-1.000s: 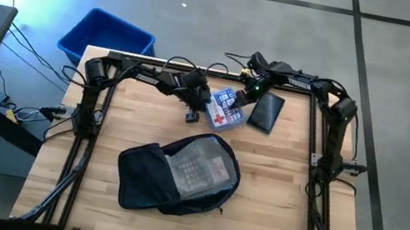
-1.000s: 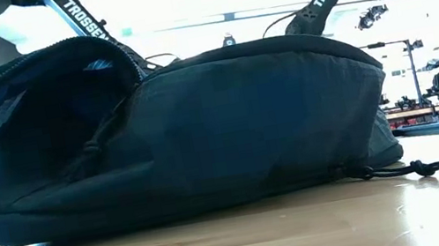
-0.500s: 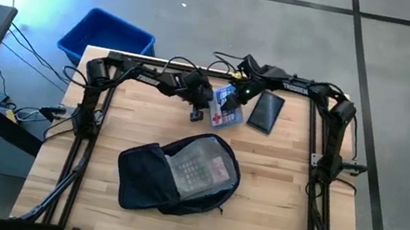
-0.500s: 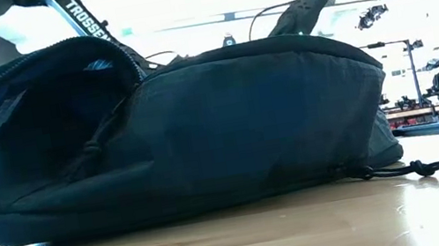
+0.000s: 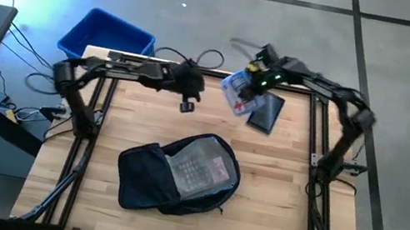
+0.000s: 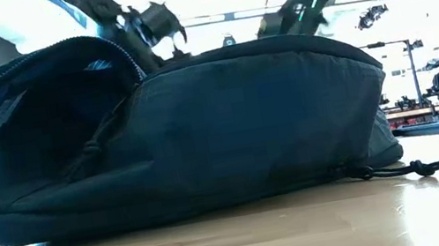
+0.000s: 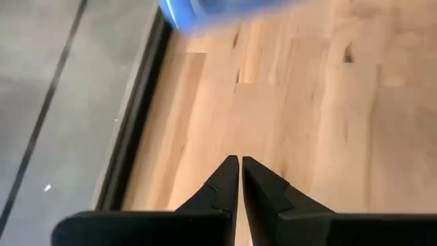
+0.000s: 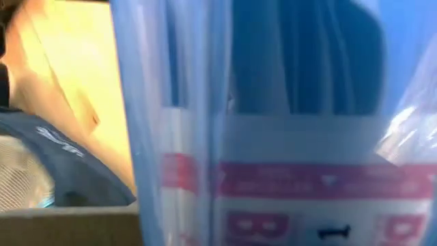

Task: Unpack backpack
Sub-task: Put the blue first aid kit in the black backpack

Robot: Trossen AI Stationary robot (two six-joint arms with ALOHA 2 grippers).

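Right tool grips a clear plastic bag of blue-and-white packets with red print, held up over the far edge of the surface, just above a flat black pouch. Left tool is closed and empty, hanging over the far-left part of the surface. Backpack lies flat near the middle, flap open, mesh pocket showing. Blue bin sits on the floor beyond the far-left corner.

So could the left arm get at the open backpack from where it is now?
Probably yes. The left gripper, jaws shut and empty, hangs over bare table behind the backpack, with nothing lying between them. The right gripper holds the plastic packet off to the side.
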